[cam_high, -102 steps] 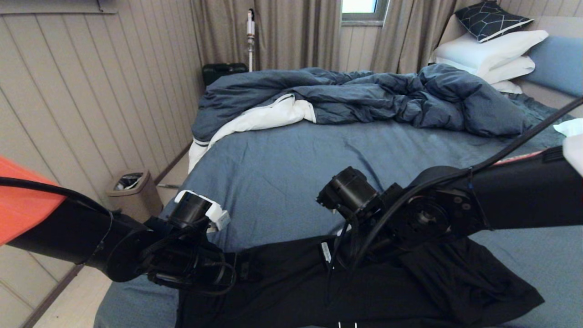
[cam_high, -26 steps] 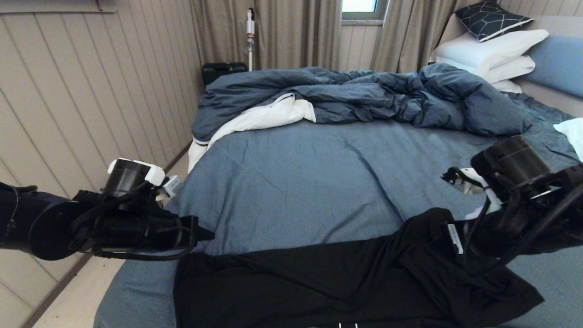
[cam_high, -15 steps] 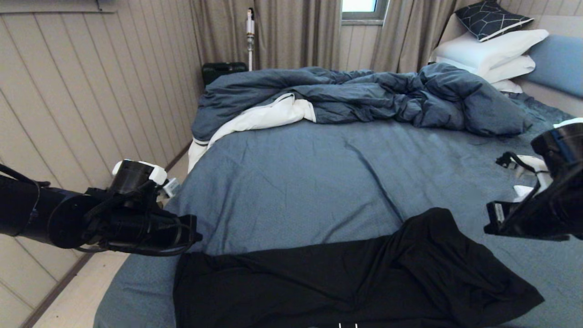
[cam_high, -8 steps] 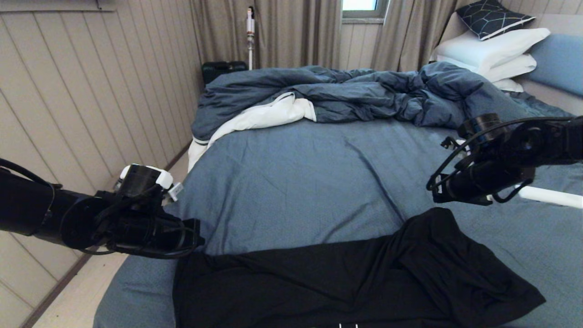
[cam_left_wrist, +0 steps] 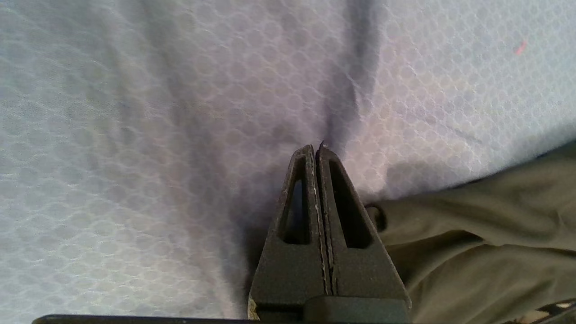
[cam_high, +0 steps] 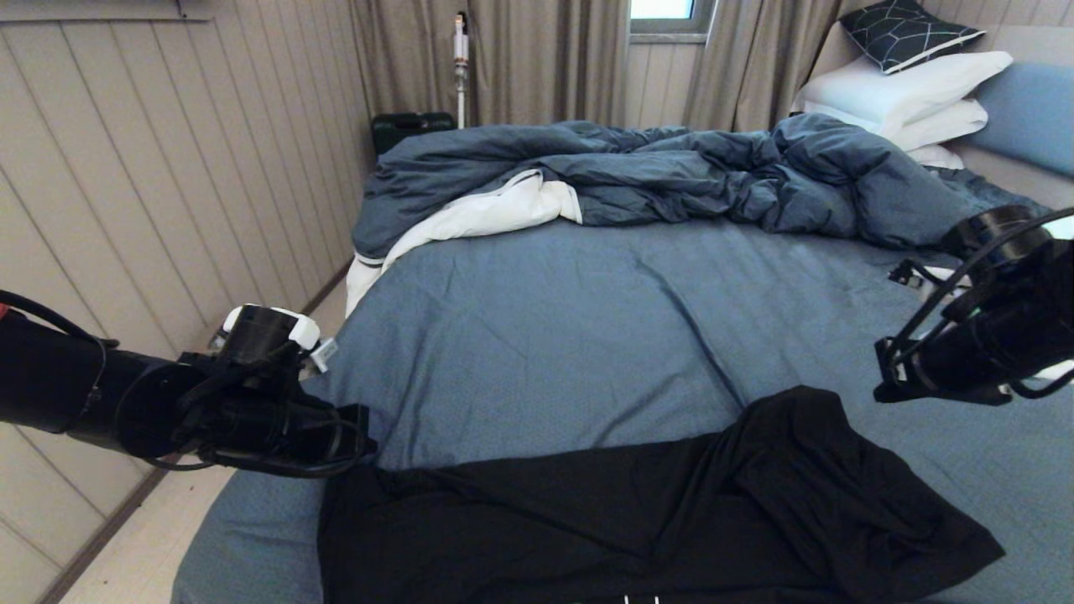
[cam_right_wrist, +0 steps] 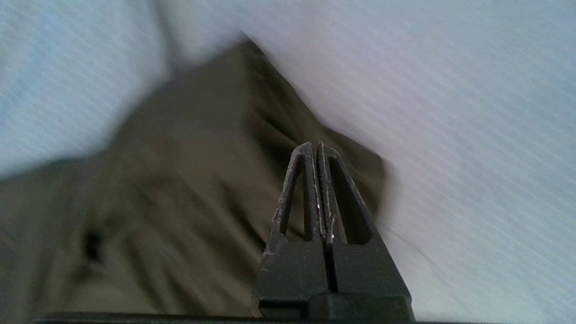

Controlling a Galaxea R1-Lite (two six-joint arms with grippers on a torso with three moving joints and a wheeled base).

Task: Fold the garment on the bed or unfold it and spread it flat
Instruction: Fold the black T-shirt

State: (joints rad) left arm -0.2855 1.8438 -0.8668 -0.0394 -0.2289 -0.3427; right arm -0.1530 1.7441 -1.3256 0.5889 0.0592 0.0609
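From the head camera, your T-shirt [cam_high: 638, 520] lies across the near end of the bed [cam_high: 537, 327], bunched up on the right side. Looks thin and floppy, so it'll drag and sag; I'd pinch a hem corner or shoulder seam. Left wrist camera: left pincer [cam_left_wrist: 318, 150] is closed on nothing, tips at the sheet just beside the shirt's edge. Right wrist camera: right pincer [cam_right_wrist: 315, 148] is also closed and empty, up over the rumpled part.

Looking into a home bedroom: bed [cam_high: 545, 319] wearing a rumpled duvet [cam_high: 671, 176], pillows [cam_high: 906, 96] stacking, curtains [cam_high: 503, 59] hanging.
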